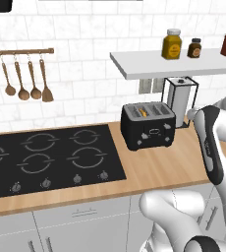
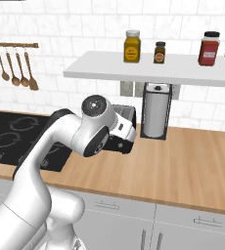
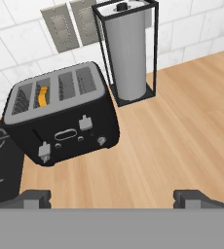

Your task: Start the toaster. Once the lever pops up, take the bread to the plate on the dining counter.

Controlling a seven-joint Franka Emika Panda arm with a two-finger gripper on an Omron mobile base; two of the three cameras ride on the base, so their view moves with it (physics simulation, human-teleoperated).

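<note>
The black toaster [image 3: 60, 116] stands on the wood wall counter, ahead and to the left in the hand view. A yellowish slice of bread [image 3: 44, 96] sits in its second slot from the left. On the toaster's front, the left lever [image 3: 45, 151] is lower than the right lever [image 3: 86, 122]. My gripper [image 3: 113, 198] is open, held back from the toaster and a little to its right, with nothing between its fingertips [image 3: 33, 198]. The toaster [image 1: 148, 125] and bread [image 1: 142, 112] also show in the left base view. The plate and dining counter are out of view.
A paper towel roll in a black wire holder [image 3: 128, 53] stands just right of the toaster, below a white shelf [image 1: 169, 64] with jars. The black cooktop [image 1: 46, 157] lies to the toaster's left. Bare wood counter [image 3: 182, 131] stretches to the right.
</note>
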